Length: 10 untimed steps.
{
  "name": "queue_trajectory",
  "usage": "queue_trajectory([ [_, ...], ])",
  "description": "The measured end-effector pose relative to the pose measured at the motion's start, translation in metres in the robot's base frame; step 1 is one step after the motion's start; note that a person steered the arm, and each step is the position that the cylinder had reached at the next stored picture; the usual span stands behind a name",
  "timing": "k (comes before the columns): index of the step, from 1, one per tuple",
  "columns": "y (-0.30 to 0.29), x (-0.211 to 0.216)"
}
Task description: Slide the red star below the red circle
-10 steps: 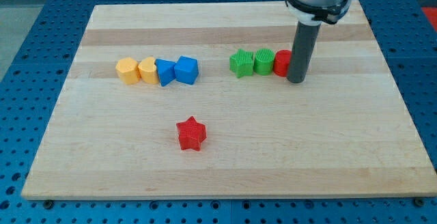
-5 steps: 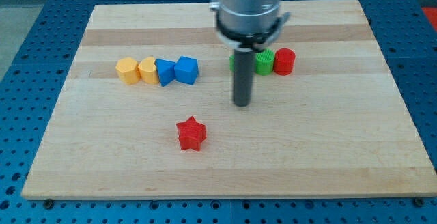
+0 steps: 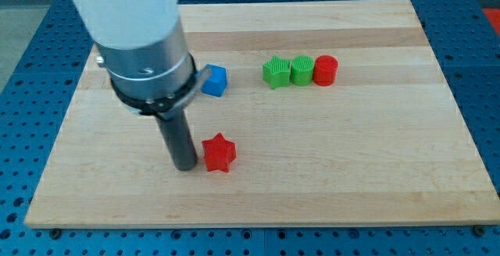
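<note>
My tip [image 3: 186, 165] rests on the wooden board [image 3: 375, 178]; it is a plain rod with nothing held. The red star [image 3: 219, 152] sits just beside it toward the view's right, seemingly not touching. The red circle [image 3: 325, 69] lies well apart, up and right of my tip, ending a row with two green blocks [image 3: 288, 71]. A blue cube [image 3: 214, 80] shows above, partly behind the arm.

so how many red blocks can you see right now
2. The red star lies near the view's bottom, just right of my tip. The red circle sits at the right end of the upper row. The arm may hide other blocks.
</note>
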<state>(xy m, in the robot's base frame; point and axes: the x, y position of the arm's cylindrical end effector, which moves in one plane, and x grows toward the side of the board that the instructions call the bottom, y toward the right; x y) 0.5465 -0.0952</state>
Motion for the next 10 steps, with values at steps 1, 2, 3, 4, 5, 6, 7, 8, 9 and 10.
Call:
queue_trajectory([
  [1, 0.031, -0.003],
  [2, 0.058, -0.014],
  [3, 0.097, -0.015],
  [4, 0.134, -0.015],
  [5, 0.169, -0.016],
  [6, 0.184, -0.026],
  [7, 0.184, -0.046],
  [8, 0.18, -0.047],
  [9, 0.175, -0.051],
  [10, 0.174, -0.064],
])
